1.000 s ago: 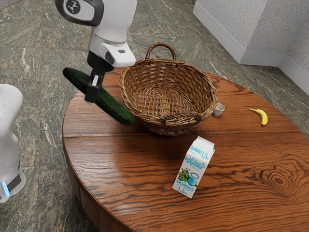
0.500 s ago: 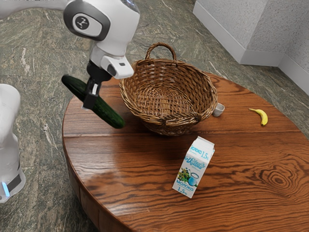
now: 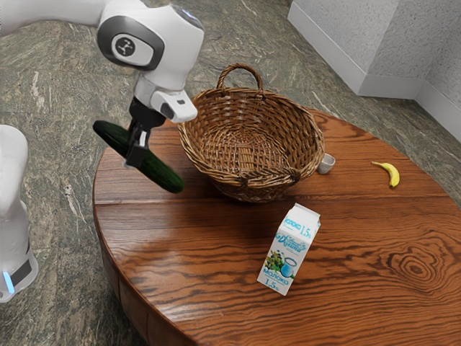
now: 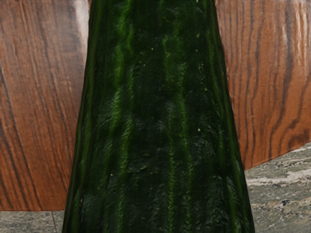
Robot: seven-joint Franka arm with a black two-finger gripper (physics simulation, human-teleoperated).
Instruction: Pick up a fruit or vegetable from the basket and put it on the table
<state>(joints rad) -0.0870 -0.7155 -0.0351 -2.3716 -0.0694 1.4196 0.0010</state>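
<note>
Exterior view: my one claw [image 3: 135,158] grasps one cucumber [image 3: 164,174], long, rounded and dark green, held aslant above the bench [image 3: 180,252], outside one woven wicker basket [image 3: 252,178] with an arched handle. The bench, round and of grained wood, also bears one printed, gable-topped carton [image 3: 288,252], one small pale cup [image 3: 326,164] and one curved yellow banana [image 3: 393,175]. Wrist view: the cucumber's ridged, speckled skin, over wood grain and veined stone floor [image 4: 282,194].
</note>
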